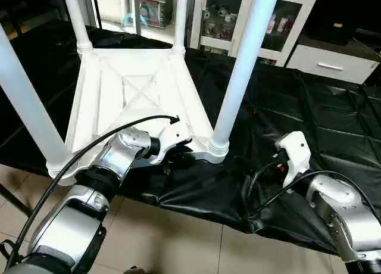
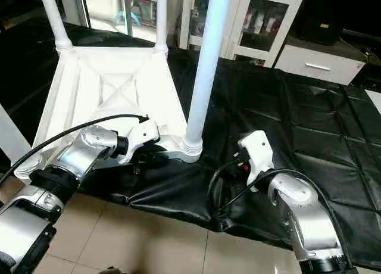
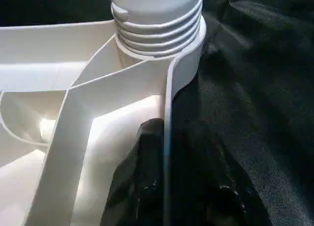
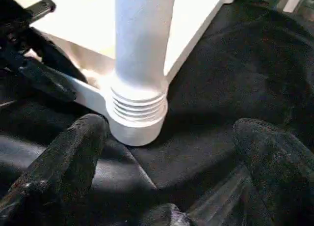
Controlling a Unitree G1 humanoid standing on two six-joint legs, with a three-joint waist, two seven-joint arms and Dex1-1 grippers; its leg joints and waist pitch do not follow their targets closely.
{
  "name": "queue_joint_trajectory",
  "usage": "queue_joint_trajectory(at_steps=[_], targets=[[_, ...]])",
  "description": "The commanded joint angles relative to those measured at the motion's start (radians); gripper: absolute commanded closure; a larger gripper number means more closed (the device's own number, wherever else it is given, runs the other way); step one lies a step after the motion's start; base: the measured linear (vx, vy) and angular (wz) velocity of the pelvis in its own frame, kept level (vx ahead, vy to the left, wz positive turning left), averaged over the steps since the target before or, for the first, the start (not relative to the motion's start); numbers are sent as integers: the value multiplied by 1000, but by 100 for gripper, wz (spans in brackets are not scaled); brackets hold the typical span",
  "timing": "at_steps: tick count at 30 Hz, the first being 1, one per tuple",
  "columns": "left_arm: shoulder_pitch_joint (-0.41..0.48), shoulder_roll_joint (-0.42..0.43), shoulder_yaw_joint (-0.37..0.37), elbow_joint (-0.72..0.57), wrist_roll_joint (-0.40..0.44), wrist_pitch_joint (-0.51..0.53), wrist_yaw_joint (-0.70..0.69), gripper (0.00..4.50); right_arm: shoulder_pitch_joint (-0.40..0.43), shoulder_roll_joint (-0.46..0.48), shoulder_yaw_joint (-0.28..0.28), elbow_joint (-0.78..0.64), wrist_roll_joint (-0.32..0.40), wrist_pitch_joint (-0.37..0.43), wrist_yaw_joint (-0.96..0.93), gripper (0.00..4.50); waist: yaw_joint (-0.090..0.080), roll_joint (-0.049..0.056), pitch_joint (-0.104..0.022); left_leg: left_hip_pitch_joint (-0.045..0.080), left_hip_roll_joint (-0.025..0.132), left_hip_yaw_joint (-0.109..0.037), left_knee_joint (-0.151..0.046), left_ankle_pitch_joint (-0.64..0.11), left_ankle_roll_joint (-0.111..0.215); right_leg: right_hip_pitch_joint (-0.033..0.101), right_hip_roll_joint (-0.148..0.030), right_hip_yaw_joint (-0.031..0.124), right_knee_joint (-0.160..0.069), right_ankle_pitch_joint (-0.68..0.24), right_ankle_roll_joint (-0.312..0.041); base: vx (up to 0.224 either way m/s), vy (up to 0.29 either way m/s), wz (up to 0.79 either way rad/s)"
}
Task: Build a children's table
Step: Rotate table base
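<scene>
a: where's the children's table (image 1: 140,101) sitting?

b: upper left of the head view, upside down on the black cover (image 1: 309,125), ribbed underside facing up, with legs standing up out of all four corner sockets.

a: and the left gripper (image 3: 167,186)?

b: at the table's near edge, lower centre of the frame. its two black fingers (image 3: 135,182) are clenched on the thin white rim of the top, one inside, one outside, just beside the near-right leg (image 1: 244,65).

a: the right gripper (image 4: 169,162)?

b: released, fingers spread wide with nothing between them. it hovers over the cover at right of centre, apart from the table, pointing toward that same leg's threaded base (image 4: 136,108).
</scene>
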Motion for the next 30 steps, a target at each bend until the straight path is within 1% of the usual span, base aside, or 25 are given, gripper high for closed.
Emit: queue_joint_trajectory(at_steps=[1, 3, 4, 5, 7, 11, 13, 16, 17, 19, 21, 23, 24, 25, 26, 27, 28, 29, 30], targets=[[35, -2, -37, 20, 25, 16, -31, 405, -15, -21, -5, 12, 10, -5, 18, 0, 0, -9, -59, 16, 41, -7, -71, -81, 60, 43, -68, 38, -65, 67, -251, 0, 0, 0], [54, -3, -42, 4, 30, 19, -22, 424, -19, -27, -8, 21, 11, -7, 30, 0, 2, -8, -60, 14, 42, -8, -70, -65, 68, 44, -69, 38, -62, 81, -252, 0, 0, 0], [64, -5, -42, -4, 31, 21, -17, 424, -21, -27, -9, 22, 11, -6, 32, 0, 2, -7, -60, 15, 42, -8, -70, -64, 69, 42, -68, 38, -62, 84, -252, 0, 0, 0], [66, -5, -42, -6, 31, 22, -17, 435, -22, -27, -8, 22, 11, -6, 32, 0, 1, -9, -60, 15, 42, -8, -69, -59, 72, 43, -68, 37, -61, 92, -253, 0, 0, 0], [85, -10, -35, -28, 20, 32, -14, 443, -27, -26, -8, 26, 12, -7, 34, 0, 0, -10, -60, 17, 43, -7, -70, -65, 71, 41, -67, 37, -62, 86, -256, 0, 0, 0], [105, -12, -31, -89, 8, 76, -17, 443, -34, -23, -7, 28, 11, -6, 36, 0, 0, -10, -59, 17, 44, -7, -72, -95, 58, 40, -68, 38, -65, 56, -253, 0, 0, 0], [122, -4, -41, -149, 6, 113, -45, 443, -33, -24, -6, 25, 12, -6, 44, 0, 0, -9, -60, 17, 43, -7, -72, -91, 57, 40, -67, 38, -65, 58, -251, 0, 0, 0], [150, 0, -60, -235, 6, 167, -73, 443, -23, -34, -5, 14, 19, -1, 68, 0, 0, -8, -60, 17, 45, -7, -72, -79, 62, 40, -68, 38, -62, 77, -257, 0, 0, 0], [150, 0, -60, -235, 6, 167, -73, 443, -23, -34, -5, 14, 19, -1, 68, 0, -1, -10, -60, 16, 44, -7, -71, -72, 65, 41, -66, 37, -62, 81, -258, 0, 0, 0], [159, -9, -61, -259, 5, 182, -68, 443, -20, -39, -4, 19, 13, -6, 71, 0, 0, -8, -59, 19, 44, -5, -72, -80, 65, 37, -65, 38, -64, 72, -258, 0, 0, 0], [163, -18, -56, -276, -4, 202, -64, 443, -21, -39, -5, 22, 12, -7, 71, 0, 2, -8, -58, 18, 44, -6, -73, -91, 59, 38, -65, 38, -66, 57, -254, 0, 0, 0], [163, -24, -53, -289, 7, 203, -32, 443, -22, -37, -5, 23, 12, -8, 69, 0, 1, -8, -59, 17, 43, -6, -73, -92, 55, 40, -65, 38, -66, 54, -248, 0, 0, 0], [162, -33, -40, -298, -5, 234, -23, 443, -22, -35, -5, 24, 11, -9, 69, 0, 1, -9, -59, 17, 43, -7, -73, -92, 55, 39, -66, 38, -67, 53, -247, 0, 0, 0], [160, -39, -30, -301, -11, 249, -14, 443, -22, -35, -5, 25, 10, -10, 68, 0, 1, -6, -59, 18, 44, -6, -74, -91, 53, 39, -66, 37, -66, 54, -249, 0, 0, 0], [157, -43, -22, -302, -18, 259, -10, 418, -22, -33, -4, 26, 9, -11, 68, 0, 1, -8, -59, 17, 43, -6, -73, -88, 53, 40, -65, 38, -67, 57, -250, 0, 0, 0], [156, -41, -17, -308, -18, 269, -9, 402, -22, -32, -4, 26, 8, -11, 68, 0, 2, -7, -60, 15, 42, -7, -72, -81, 55, 41, -65, 38, -66, 67, -250, 0, 0, 0], [156, -39, -17, -316, -16, 274, -6, 390, -21, -31, -5, 26, 7, -12, 69, 0, 2, -6, -60, 15, 41, -7, -72, -79, 56, 41, -65, 37, -65, 71, -250, 0, 0, 0], [156, -32, -17, -322, -14, 275, -13, 390, -21, -30, -4, 25, 7, -11, 69, 0, 1, -6, -60, 15, 41, -7, -73, -80, 57, 41, -65, 37, -66, 72, -250, 0, 0, 0], [157, -27, -18, -326, -14, 276, -17, 380, -20, -29, -4, 24, 6, -11, 68, 0, 1, -6, -60, 16, 42, -7, -73, -82, 57, 41, -65, 37, -66, 71, -250, 0, 0, 0]])
